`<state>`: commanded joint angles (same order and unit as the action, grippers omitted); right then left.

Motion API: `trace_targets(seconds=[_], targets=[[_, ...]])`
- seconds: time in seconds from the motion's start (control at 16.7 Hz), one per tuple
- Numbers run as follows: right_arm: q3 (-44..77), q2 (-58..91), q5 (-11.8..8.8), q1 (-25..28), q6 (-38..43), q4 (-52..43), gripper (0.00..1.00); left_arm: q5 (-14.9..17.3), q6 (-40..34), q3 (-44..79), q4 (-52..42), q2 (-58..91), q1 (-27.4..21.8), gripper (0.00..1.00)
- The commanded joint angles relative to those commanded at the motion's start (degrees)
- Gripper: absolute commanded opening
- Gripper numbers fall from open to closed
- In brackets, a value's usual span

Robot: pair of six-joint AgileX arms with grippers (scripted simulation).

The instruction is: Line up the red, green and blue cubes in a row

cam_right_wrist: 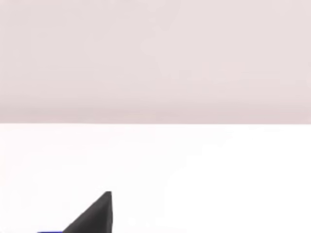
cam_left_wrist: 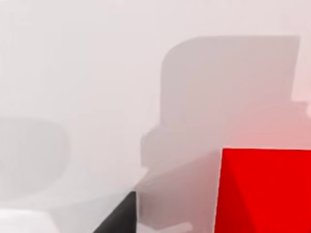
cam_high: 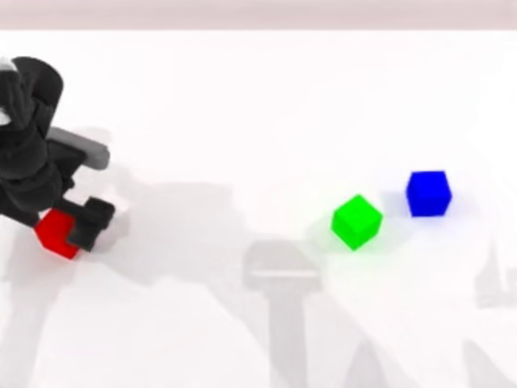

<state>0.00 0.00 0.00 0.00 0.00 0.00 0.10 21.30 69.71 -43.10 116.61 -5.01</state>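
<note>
The red cube (cam_high: 55, 233) sat at the far left of the table (cam_high: 242, 121), low in your top view, with your left gripper (cam_high: 74, 225) down on it. One black finger (cam_high: 90, 222) stood against the cube's right side; the other was hidden under the arm, so you could not tell whether the cube was clamped or only straddled. In your left wrist view the red cube (cam_left_wrist: 265, 191) filled one corner, close to the lens, with a dark sliver of a fingertip (cam_left_wrist: 119, 218) beside it. The green cube (cam_high: 356, 221) lay well apart from the red one, right of centre, turned corner-on. The blue cube (cam_high: 428, 193) sat just beside the green, further right and slightly further back, not touching it. Your right arm was out of the top view; its wrist view showed only one dark fingertip (cam_right_wrist: 95, 216) and a sliver of the blue cube at the bottom edge, fingers' spread unreadable.
</note>
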Motion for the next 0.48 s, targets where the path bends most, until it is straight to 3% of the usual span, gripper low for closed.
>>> trace_targets(seconds=[0.3, 0.48], targets=[[0.0, 0.0, 0.0, 0.0, 0.0, 0.0, 1.0, 0.0, 0.0, 0.0, 0.0, 0.0, 0.0, 0.02], [0.0, 0.0, 0.0, 0.0, 0.0, 0.0, 1.0, 0.0, 0.0, 0.0, 0.0, 0.0, 0.0, 0.0]])
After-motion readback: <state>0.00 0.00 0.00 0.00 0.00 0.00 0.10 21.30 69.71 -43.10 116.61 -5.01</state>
